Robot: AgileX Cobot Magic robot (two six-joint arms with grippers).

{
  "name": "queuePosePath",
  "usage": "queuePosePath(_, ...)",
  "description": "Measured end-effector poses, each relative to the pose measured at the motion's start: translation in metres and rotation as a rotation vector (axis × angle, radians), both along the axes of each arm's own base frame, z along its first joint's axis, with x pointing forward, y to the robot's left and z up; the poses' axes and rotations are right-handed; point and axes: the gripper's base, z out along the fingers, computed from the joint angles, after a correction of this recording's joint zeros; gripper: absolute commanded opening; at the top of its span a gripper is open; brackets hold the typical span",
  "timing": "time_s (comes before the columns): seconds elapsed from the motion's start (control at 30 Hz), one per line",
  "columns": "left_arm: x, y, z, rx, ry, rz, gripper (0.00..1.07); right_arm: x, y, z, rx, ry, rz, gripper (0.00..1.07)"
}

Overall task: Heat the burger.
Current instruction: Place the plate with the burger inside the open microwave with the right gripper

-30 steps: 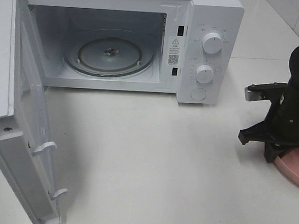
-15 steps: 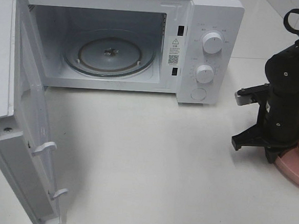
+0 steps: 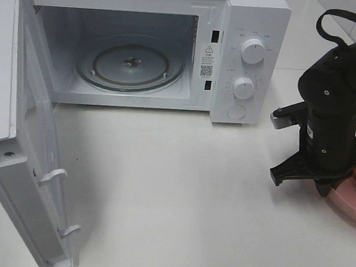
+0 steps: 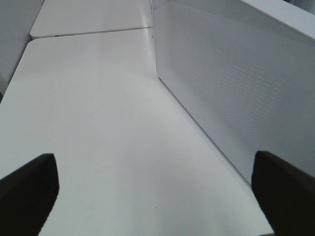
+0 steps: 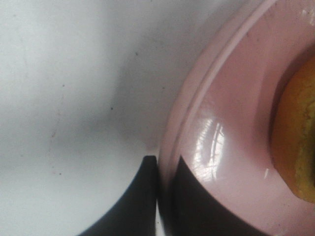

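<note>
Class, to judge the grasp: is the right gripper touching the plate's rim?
Touching. In the right wrist view the right gripper pinches the plate rim, one jaw each side, no gap.

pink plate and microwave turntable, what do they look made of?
The round pink plate: glossy, with a sharp bright reflection near its rim; glazed ceramic or hard plastic, cannot tell which. The round clear turntable in the white microwave: transparent, hub visible through it; probably glass.
</note>
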Motion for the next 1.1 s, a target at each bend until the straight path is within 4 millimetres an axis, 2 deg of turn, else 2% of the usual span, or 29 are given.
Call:
queuePosePath(0.1, 0.0, 0.0, 0.0, 0.0, 0.0, 0.0, 1.02, -0.002, 0.0, 0.002, 0.0, -0.003, 0.003, 0.0)
queuePosePath(0.17, 0.0, 0.0, 0.0, 0.0, 0.0, 0.0, 1.02, -0.016, 0.0, 0.006, -0.008, 0.003, 0.014, 0.0)
queuePosePath(0.27, 0.0, 0.0, 0.0, 0.0, 0.0, 0.0, 1.02, -0.02, -0.001, 0.007, -0.011, 0.005, 0.009, 0.0)
queuePosePath(0.33, 0.0, 0.0, 0.0, 0.0, 0.0, 0.0, 1.02, -0.034, -0.001, 0.013, -0.011, 0.005, 0.012, 0.0)
queuePosePath(0.57, 0.0, 0.0, 0.0, 0.0, 0.0, 0.0, 1.02, -0.05, 0.002, 0.022, -0.017, -0.001, 0.045, 0.0)
queuePosePath(0.67, 0.0, 0.0, 0.0, 0.0, 0.0, 0.0, 1.02, -0.061, 0.007, 0.028, -0.024, -0.006, 0.065, 0.0)
queuePosePath(0.9, 0.0, 0.0, 0.0, 0.0, 0.0, 0.0, 1.02, -0.075, 0.014, 0.039, -0.048, -0.016, 0.112, 0.0)
queuePosePath(1.1, 0.0, 0.0, 0.0, 0.0, 0.0, 0.0, 1.02, -0.091, 0.028, 0.057, -0.064, -0.053, 0.187, 0.0)
